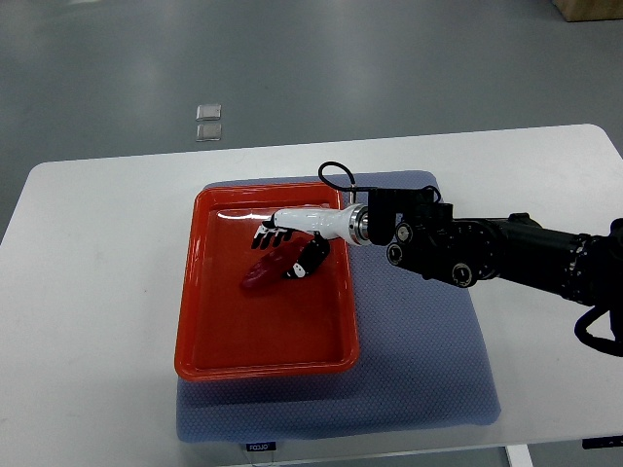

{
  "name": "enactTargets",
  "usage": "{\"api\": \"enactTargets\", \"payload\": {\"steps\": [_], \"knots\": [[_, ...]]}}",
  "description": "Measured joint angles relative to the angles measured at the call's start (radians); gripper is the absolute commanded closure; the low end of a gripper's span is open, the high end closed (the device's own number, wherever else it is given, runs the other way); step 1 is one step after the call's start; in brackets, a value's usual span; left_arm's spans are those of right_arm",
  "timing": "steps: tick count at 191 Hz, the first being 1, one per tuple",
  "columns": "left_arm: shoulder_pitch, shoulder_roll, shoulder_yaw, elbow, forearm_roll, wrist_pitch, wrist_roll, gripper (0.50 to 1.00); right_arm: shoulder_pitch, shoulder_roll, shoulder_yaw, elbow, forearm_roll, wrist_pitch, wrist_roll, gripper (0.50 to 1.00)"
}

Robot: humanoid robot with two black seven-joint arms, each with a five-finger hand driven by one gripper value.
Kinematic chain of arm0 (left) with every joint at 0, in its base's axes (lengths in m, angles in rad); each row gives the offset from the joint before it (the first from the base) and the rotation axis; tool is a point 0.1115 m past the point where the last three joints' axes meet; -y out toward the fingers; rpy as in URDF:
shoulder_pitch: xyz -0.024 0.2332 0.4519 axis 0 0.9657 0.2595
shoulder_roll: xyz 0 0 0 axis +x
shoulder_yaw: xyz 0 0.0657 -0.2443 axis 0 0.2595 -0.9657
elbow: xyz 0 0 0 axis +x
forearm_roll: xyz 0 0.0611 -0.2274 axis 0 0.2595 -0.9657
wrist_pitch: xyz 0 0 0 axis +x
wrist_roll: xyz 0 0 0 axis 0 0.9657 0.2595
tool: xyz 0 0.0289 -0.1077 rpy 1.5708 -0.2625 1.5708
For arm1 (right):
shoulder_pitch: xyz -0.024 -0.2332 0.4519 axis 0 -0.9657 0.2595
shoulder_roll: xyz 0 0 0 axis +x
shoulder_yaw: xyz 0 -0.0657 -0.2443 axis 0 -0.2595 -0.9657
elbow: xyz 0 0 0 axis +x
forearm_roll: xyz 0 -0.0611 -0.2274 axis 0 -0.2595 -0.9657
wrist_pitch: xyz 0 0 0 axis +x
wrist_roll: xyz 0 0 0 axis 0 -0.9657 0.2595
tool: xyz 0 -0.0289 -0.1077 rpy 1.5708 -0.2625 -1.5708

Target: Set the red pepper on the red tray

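Observation:
A red pepper [263, 273] lies inside the red tray [209, 355], in its upper middle part. My right hand [283, 251] reaches in from the right, over the tray's right rim. Its fingers [272, 234] are spread just behind the pepper. The dark thumb [309, 261] rests at the pepper's right end. The hand does not close around the pepper. The left arm does not show.
The tray sits on a blue-grey mat [419, 350] on a white table [97, 292]. The right forearm [487, 251] crosses the mat's upper part. Two small clear squares [207, 122] lie on the grey floor beyond the table.

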Motion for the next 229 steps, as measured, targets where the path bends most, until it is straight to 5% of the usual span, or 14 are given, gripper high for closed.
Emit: {"api": "enactTargets", "payload": {"steps": [95, 170, 229], "knots": [[0.000, 0.000, 0.000, 0.000, 0.000, 0.000, 0.000, 0.500, 0.027, -0.128, 0.257, 0.001, 0.144, 0.041, 0.010, 0.671], [0.000, 0.000, 0.000, -0.011, 0.000, -0.002, 0.000, 0.500, -0.231, -0.129, 0.817, -0.003, 0.467, 0.033, 0.014, 0.609], [0.000, 0.000, 0.000, -0.023, 0.000, -0.001, 0.000, 0.500, -0.387, -0.126, 0.972, -0.054, 0.964, 0.056, 0.028, 0.583]]}}
